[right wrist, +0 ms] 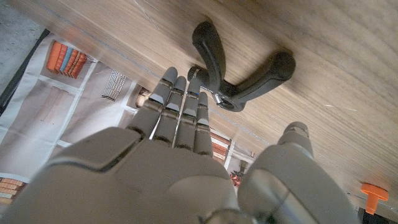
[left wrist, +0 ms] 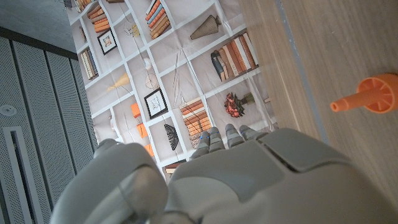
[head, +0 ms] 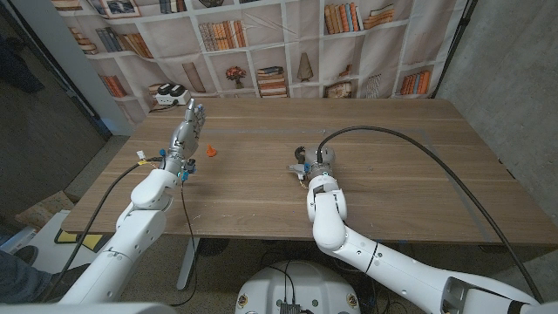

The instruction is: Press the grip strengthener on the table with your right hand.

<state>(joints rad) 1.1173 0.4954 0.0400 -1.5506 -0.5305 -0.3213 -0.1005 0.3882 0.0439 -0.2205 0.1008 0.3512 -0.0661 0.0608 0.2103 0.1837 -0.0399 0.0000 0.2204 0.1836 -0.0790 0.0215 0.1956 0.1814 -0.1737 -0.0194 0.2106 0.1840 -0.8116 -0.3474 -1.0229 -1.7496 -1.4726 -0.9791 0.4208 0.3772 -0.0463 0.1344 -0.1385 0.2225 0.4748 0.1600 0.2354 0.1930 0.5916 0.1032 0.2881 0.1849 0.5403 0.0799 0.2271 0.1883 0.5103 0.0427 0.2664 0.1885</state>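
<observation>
Strengthener: the dark grip strengthener (right wrist: 239,71) lies flat on the wooden table (head: 392,166), near the middle, its two handles splayed in a V from the coiled spring end. In the right wrist view the handles spread apart, uncompressed, with the spring end closest to the fingertips.

Right hand (head: 316,163) sits at the strengthener, over its near side; in the head view the tool is mostly hidden by the hand, only a dark bit showing at the hand's left. Fingers (right wrist: 180,102) extend straight and close together toward the spring end, thumb held apart on the other side. Nothing is gripped; hand is open. Whether the fingertips actually touch the tool cannot be told.

Left hand (head: 188,126) is raised on the table's left side, fingers pointing up toward the bookshelf backdrop (head: 261,44), spread and holding nothing.

Small orange cone-shaped object (head: 212,152) lies on the table just right of the left hand, well apart from the strengthener; it has a flanged base and narrow stem.
</observation>
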